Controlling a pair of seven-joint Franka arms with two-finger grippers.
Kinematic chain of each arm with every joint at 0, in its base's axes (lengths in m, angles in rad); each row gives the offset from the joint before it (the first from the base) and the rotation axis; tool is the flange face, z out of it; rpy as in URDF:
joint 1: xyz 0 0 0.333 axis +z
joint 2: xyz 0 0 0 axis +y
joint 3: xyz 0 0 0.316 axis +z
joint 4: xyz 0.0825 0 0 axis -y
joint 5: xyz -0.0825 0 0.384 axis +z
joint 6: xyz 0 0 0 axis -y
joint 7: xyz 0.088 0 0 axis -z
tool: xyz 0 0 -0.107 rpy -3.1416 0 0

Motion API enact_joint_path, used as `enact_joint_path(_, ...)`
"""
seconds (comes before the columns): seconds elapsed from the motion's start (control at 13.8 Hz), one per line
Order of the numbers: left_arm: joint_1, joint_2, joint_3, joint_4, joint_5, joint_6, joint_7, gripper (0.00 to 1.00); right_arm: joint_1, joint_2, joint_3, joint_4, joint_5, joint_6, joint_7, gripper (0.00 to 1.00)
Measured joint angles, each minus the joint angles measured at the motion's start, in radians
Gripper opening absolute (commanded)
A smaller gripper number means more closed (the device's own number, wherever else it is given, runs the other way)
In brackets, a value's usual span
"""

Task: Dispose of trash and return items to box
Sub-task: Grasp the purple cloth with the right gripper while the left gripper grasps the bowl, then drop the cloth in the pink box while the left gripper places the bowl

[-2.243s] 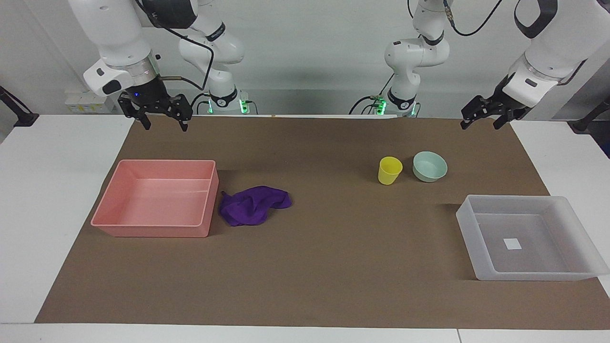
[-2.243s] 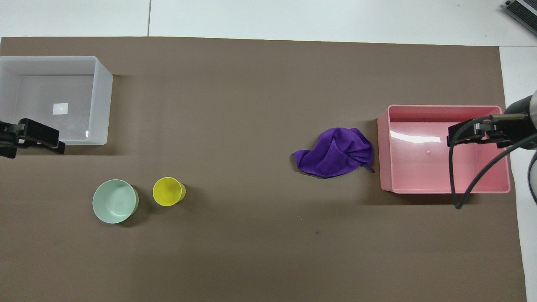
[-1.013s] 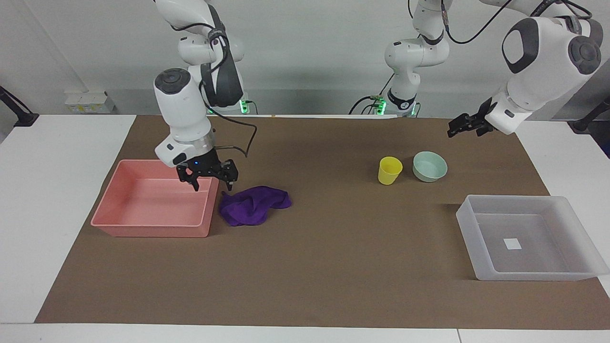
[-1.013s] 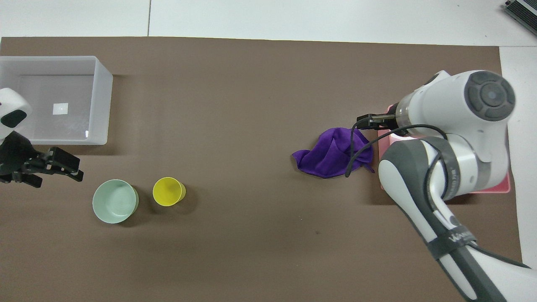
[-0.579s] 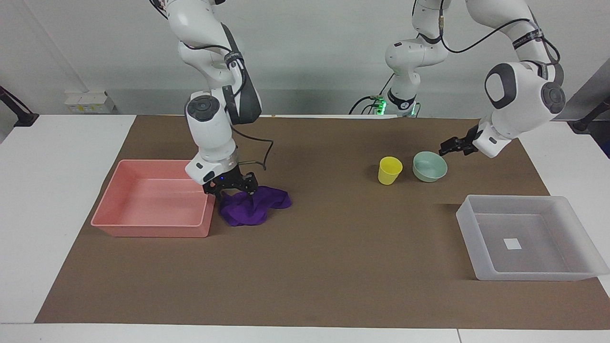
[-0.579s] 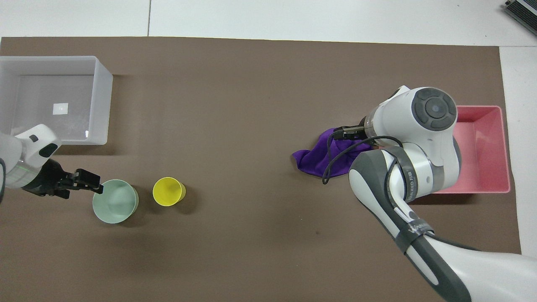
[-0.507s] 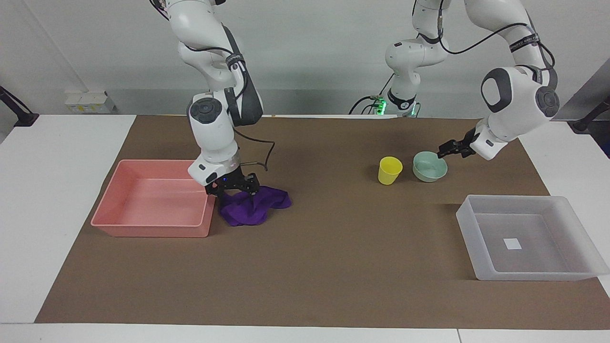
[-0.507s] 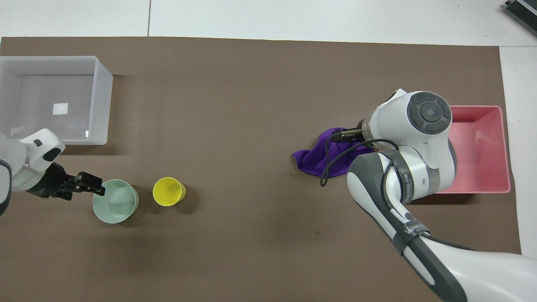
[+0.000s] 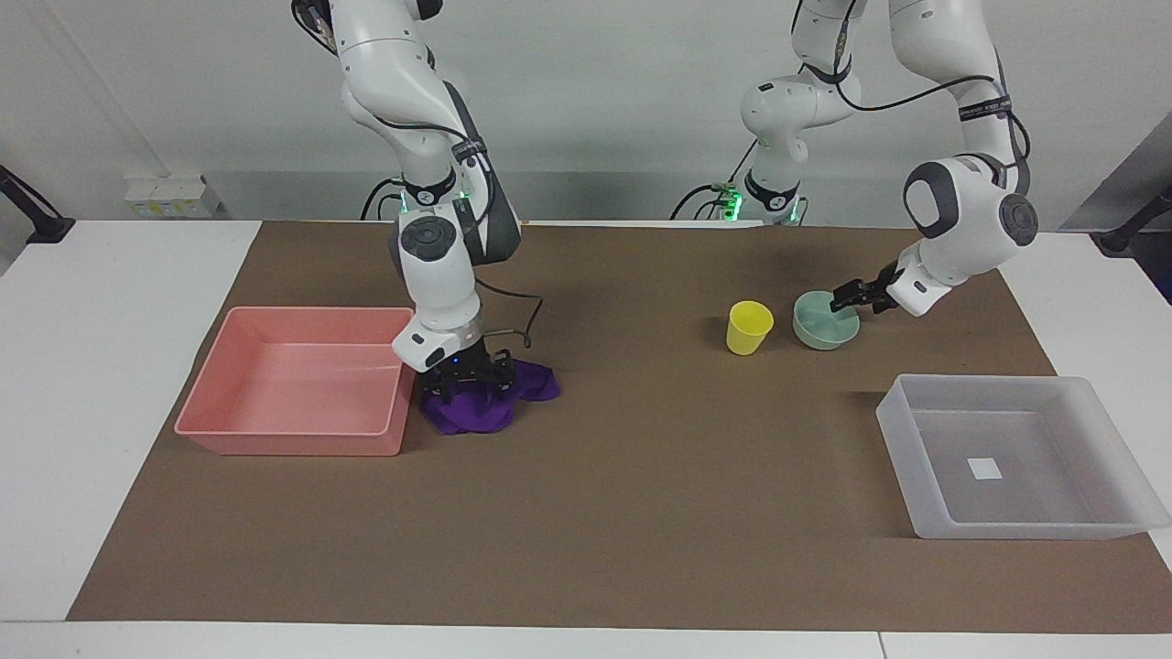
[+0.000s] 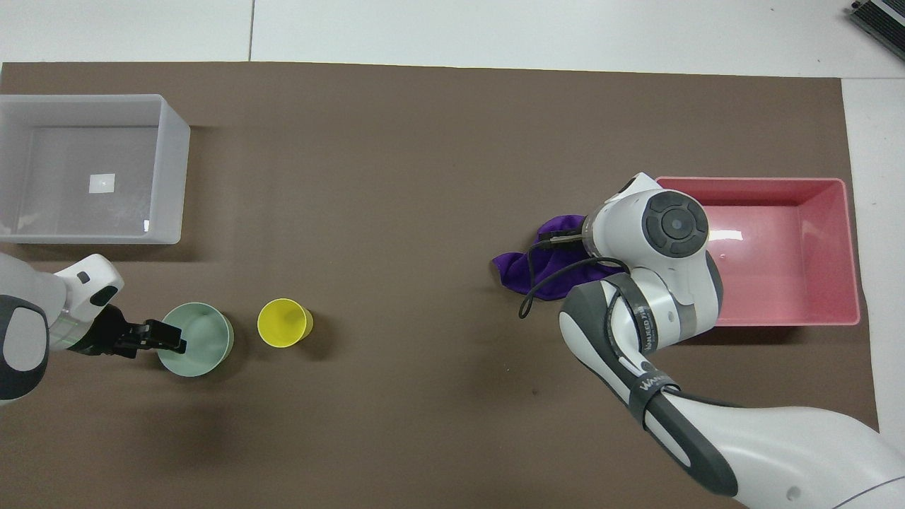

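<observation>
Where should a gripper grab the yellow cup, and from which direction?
Probably by the rim, from straight above. The yellow cup stands upright with its mouth open, so one finger could go inside and one outside the wall. Pick the wall away from the mint bowl, which sits close beside it with the left gripper at its rim.

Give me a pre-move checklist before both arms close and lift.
1. Right tool down on the purple cloth: ok.
2. Right tool's grip on the cloth: cannot tell.
3. Left tool at the mint bowl rim: ok; whether it straddles the rim: cannot tell.
4. Pink tray beside the cloth: ok.
5. Clear bin holds only its sticker: ok.
6. Yellow cup upright, apart from the bowl: ok.
</observation>
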Motion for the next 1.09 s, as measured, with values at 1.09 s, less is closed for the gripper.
enact_joint_path(1.09, 0.074, 0.129, 0.01, 0.497, -0.01, -0.489, 0.008, 0.0, -0.022, -0.199, -0.015, 0.024, 0.0, -0.161, 0.038, 0.0)
